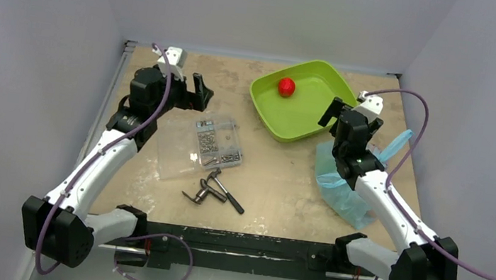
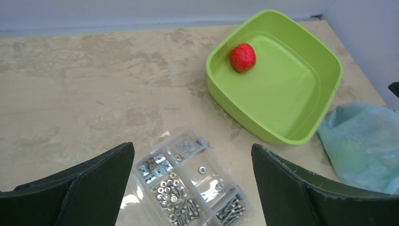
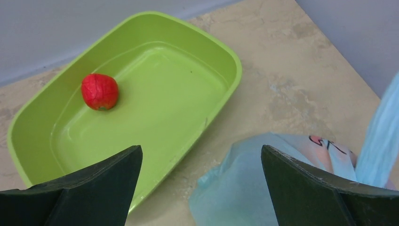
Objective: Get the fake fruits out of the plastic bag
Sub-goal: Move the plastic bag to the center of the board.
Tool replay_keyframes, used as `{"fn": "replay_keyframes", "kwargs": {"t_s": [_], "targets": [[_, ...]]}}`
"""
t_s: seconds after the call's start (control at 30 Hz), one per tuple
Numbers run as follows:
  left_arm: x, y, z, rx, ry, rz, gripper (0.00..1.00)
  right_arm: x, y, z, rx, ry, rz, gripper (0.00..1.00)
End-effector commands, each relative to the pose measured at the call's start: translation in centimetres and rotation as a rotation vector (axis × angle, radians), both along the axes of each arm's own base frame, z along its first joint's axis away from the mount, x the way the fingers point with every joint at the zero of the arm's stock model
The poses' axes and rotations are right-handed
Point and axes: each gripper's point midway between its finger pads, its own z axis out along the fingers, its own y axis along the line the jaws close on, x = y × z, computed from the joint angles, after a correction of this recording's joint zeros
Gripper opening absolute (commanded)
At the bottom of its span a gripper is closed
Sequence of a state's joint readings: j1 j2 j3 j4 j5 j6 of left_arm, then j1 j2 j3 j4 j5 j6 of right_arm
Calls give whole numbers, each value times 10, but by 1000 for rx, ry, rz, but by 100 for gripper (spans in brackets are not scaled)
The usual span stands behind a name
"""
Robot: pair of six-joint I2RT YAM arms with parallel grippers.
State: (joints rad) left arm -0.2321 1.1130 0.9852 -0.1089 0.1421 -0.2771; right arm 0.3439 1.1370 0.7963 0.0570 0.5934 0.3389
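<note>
One red fake fruit (image 1: 286,86) (image 2: 243,57) (image 3: 99,91) lies in the far-left part of a lime-green tray (image 1: 306,111) (image 2: 282,94) (image 3: 169,89). The light-blue plastic bag (image 1: 343,187) (image 2: 362,141) (image 3: 244,188) lies crumpled on the table just right of the tray, under my right arm. What it holds is hidden apart from faint tints through the film. My right gripper (image 1: 353,116) (image 3: 201,148) hangs open over the gap between the tray's near rim and the bag, holding nothing. My left gripper (image 1: 197,94) (image 2: 193,148) is open above a screw box, empty.
A clear compartment box of screws and nuts (image 1: 218,140) (image 2: 193,183) lies open with its clear flat lid beside it, left of centre. Grey metal tools (image 1: 214,189) lie nearer the front edge. Grey walls close in the table on three sides.
</note>
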Motion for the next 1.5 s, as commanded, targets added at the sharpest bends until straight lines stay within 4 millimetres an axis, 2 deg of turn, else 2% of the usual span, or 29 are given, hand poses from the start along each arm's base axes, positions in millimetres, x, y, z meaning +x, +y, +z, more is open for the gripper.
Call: {"fn": "replay_keyframes", "kwargs": {"t_s": [0.0,0.13,0.23,0.43,0.53,0.67,0.77,0.83,1.03,1.23,1.37,1.47], "targets": [[-14,-47,2,-3,31,-144,96,-25,-18,7,48,15,-96,99],[-29,-86,-7,-42,98,-271,96,-47,-19,5,92,90,-98,99],[-38,-102,-4,-66,125,-343,98,-65,-26,1,152,121,-155,99],[-47,-105,1,-84,129,-375,99,-97,-55,-9,189,184,-326,99],[-51,-106,0,-80,131,-386,99,-110,-75,-21,202,213,-399,99],[-53,-109,1,-80,129,-401,98,-116,-94,-38,248,263,-455,99],[-55,-112,2,-95,135,-421,98,-115,-100,-49,252,299,-462,99],[-57,-116,4,-107,138,-441,98,-110,-99,-53,254,309,-434,99],[-60,-125,5,-138,157,-490,96,-92,-94,-63,209,341,-355,88],[-63,-136,0,-172,213,-545,95,-85,-81,-81,236,417,-305,87],[-65,-140,0,-201,229,-559,94,-91,-72,-88,243,453,-246,72],[-65,-142,-1,-214,241,-569,94,-91,-55,-85,271,443,-126,60]]}}
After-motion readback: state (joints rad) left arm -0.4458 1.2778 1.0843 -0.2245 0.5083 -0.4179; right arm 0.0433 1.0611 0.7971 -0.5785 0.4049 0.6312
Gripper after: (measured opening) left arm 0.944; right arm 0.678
